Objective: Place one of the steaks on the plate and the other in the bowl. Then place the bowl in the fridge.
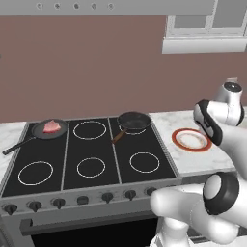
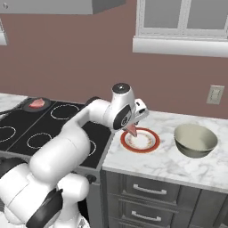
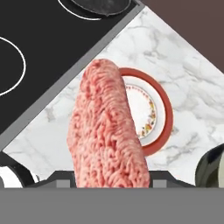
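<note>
One steak [image 3: 107,131] is held by the gripper [image 2: 132,129], jaws part-closed on it, hanging over the plate [image 2: 149,143] on the counter [image 2: 169,164]. The meat looks soft, limp and likely slippery — best gripped across its middle. The other steak [image 1: 52,127] lies in the far pan [image 1: 36,134] — the bowl [image 2: 195,140] stands beside the plate.

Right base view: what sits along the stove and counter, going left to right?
Steak in its pan → hand holding the other steak → plate → bowl.
</note>
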Robot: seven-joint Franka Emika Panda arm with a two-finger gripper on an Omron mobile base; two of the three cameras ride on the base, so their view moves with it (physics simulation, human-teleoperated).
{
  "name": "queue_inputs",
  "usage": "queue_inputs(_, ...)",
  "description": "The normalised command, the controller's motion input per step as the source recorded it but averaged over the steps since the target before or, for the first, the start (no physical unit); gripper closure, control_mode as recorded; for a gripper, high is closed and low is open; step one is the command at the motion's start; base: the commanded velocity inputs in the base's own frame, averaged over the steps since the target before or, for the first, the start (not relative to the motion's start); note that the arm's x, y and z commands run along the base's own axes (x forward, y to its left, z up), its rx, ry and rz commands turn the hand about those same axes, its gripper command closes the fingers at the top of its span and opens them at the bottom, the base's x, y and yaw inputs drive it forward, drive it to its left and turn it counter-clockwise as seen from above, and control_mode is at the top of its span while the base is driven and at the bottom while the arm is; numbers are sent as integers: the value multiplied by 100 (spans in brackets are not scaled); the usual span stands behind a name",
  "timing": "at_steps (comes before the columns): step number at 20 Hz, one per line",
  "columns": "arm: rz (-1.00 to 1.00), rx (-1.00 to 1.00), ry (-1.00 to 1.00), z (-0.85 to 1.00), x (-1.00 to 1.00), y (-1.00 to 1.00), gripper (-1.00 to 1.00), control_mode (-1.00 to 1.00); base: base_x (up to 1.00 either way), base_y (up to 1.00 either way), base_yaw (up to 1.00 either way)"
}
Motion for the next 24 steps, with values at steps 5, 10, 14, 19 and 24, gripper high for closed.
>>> queue_inputs(5, -8, 2, 15, -16, 84, 3, 100, -100, 0, 0, 0)
queue_inputs(10, -4, 1, 8, -37, 43, 2, 100, -100, 0, 0, 0)
queue_inputs(14, -5, 2, 24, -48, 53, -22, 100, -100, 0, 0, 0)
queue_inputs(19, -2, 6, 10, -42, 28, -23, 100, -100, 0, 0, 0)
queue_inputs(24, 0, 13, 0, -36, 12, -11, 100, -100, 0, 0, 0)
